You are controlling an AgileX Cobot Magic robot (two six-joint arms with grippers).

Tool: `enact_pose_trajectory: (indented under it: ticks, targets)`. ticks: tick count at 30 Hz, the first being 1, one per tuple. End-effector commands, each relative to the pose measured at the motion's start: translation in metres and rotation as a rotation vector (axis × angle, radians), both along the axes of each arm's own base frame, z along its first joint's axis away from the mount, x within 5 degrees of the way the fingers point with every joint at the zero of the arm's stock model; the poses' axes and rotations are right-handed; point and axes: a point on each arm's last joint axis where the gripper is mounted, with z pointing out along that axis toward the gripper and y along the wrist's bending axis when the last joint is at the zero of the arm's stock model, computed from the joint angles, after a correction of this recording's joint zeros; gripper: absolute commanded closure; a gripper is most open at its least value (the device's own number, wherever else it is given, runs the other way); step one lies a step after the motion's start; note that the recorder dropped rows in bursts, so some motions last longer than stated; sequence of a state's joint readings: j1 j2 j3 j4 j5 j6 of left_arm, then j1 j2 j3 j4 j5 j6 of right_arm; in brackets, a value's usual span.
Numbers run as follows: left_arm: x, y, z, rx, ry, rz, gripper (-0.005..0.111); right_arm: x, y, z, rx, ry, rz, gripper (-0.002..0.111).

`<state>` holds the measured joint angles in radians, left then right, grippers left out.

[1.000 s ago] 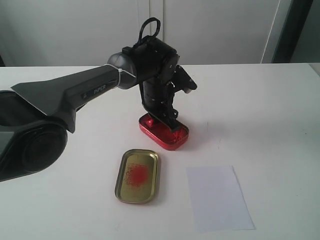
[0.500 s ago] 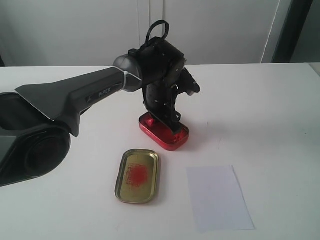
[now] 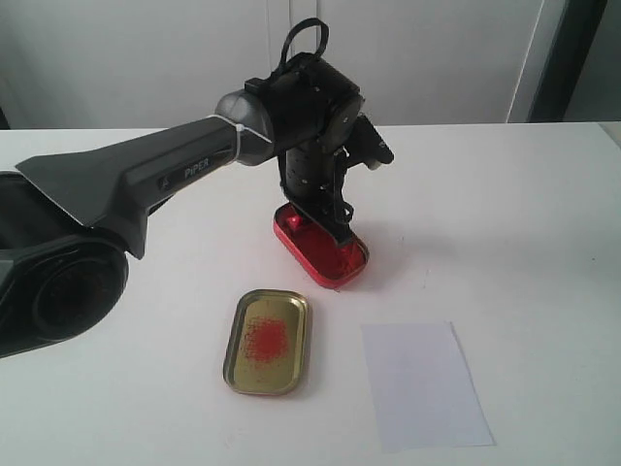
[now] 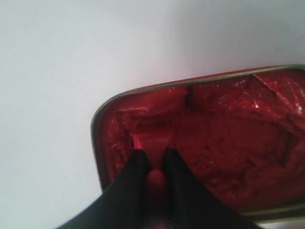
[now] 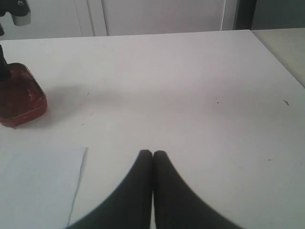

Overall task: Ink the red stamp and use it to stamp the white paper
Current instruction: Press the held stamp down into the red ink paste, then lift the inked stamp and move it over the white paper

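One red stamp point(image 4: 152, 141) near tin rim point(image 4: 94, 143)

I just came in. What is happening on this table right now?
The left tool holds the red stamp by its handle, with the base down in the paste of the open red ink tin. The gold lid lies on the table near the tin. The white paper shows no print yet. The right tool is shut and empty, off to the side.
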<state>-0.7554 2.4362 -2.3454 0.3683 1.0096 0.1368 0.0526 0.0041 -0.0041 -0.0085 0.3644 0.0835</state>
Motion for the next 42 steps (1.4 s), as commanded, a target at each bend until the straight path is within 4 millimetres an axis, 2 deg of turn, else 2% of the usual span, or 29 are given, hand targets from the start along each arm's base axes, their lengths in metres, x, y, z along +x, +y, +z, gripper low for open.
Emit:
enact_pose_trajectory:
  ticks: [1,11,16,20,30,34,42]
  targets:
    - [-0.003,0.002,0.020,-0.015,-0.032,0.008,0.107,0.000,-0.001,0.000,-0.007,-0.014,-0.006,0.108]
    - [-0.004,0.000,0.010,-0.012,0.000,0.008,0.107,0.000,-0.001,0.000,-0.007,-0.014,-0.006,0.108]
    - [-0.007,0.003,0.026,-0.030,-0.015,0.011,0.107,0.000,-0.001,0.000,-0.007,-0.014,-0.006,0.108]
    - [-0.017,0.004,0.038,-0.070,0.050,0.017,0.107,0.000,-0.001,0.000,-0.007,-0.014,-0.006,0.108]
    - [-0.039,0.000,0.040,-0.110,0.264,0.002,0.107,0.000,-0.001,0.000,-0.007,-0.014,-0.006,0.108]
    - [-0.053,-0.013,0.040,-0.108,0.270,-0.037,0.107,0.000,-0.001,0.000,-0.007,-0.014,-0.006,0.108]
    - [-0.097,-0.051,0.040,-0.085,0.273,-0.175,0.107,0.000,-0.001,0.000,-0.007,-0.014,-0.006,0.108]
